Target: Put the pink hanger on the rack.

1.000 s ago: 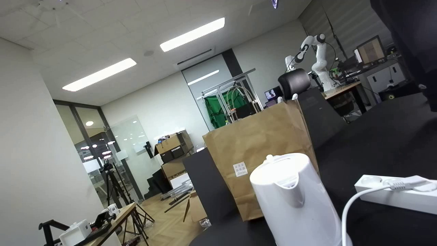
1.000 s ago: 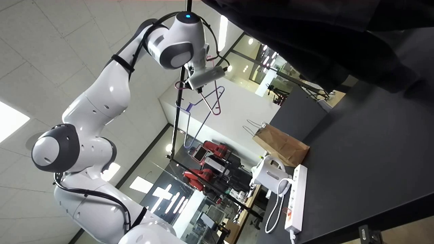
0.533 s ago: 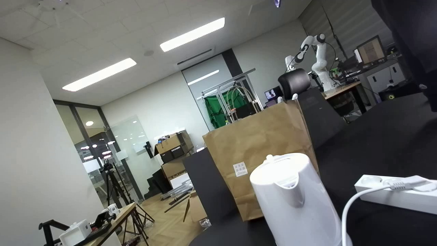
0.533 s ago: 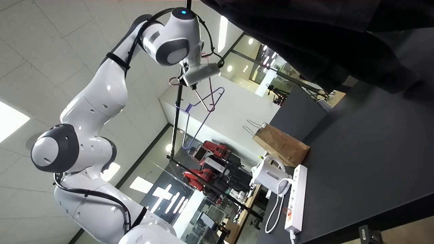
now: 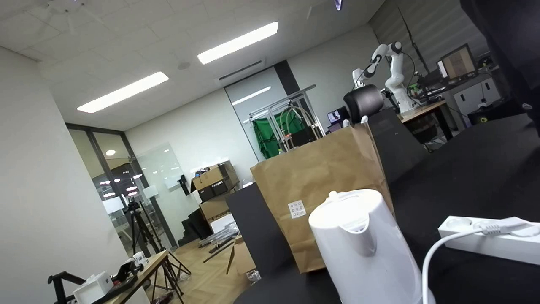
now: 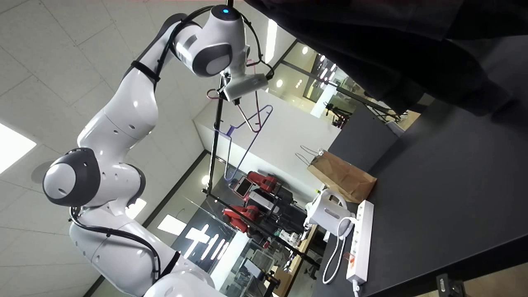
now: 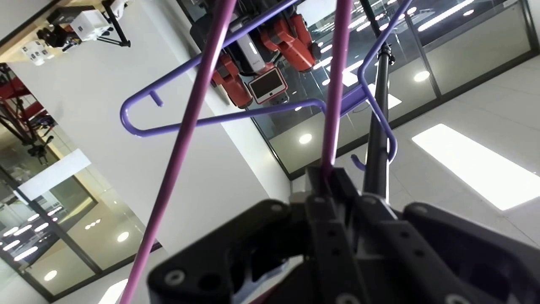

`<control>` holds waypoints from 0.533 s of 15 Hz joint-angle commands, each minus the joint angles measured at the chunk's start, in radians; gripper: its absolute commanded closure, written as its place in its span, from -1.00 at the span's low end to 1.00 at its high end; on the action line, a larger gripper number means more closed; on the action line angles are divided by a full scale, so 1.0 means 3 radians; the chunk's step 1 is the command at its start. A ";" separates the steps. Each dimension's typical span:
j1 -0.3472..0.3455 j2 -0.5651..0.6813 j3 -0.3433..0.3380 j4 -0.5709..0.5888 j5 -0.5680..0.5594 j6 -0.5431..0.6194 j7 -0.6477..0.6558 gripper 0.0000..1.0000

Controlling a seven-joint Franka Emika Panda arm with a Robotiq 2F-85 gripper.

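The pink hanger [image 6: 257, 108] is held in the air in an exterior view, and two of its bars [image 7: 184, 126] cross the wrist view. My gripper [image 7: 328, 175] is shut on one bar, with the fingertips closed around it. The gripper [image 6: 236, 101] also shows in an exterior view, partly hidden by the wrist. The hanger's hook [image 6: 211, 95] overlaps the black rack pole [image 6: 213, 152] in the picture; I cannot tell whether they touch. The pole [image 7: 376, 109] also shows in the wrist view. In an exterior view with the jug up close, my gripper and the pink hanger are out of view.
A purple hanger [image 6: 243, 156] hangs by its hook on the rack pole, close to the pink one; it crosses the wrist view [image 7: 253, 110]. A paper bag [image 6: 342, 175], white jug [image 6: 330, 212] and power strip [image 6: 361, 243] stand on the black table [image 6: 433, 185]. Dark cloth [image 6: 371, 49] is at upper right.
In an exterior view, my arm and the pink hanger have moved up and slightly left overall, with a small shift back right lately. The purple hanger sways slightly. The grip looks unchanged.
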 commanded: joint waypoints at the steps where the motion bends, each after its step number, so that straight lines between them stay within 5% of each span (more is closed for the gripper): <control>1: -0.0032 0.0154 -0.0018 0.0206 0.0039 -0.0067 0.0324 0.96; 8: -0.0073 0.0245 -0.0017 0.0291 0.0029 -0.0103 0.0692 0.96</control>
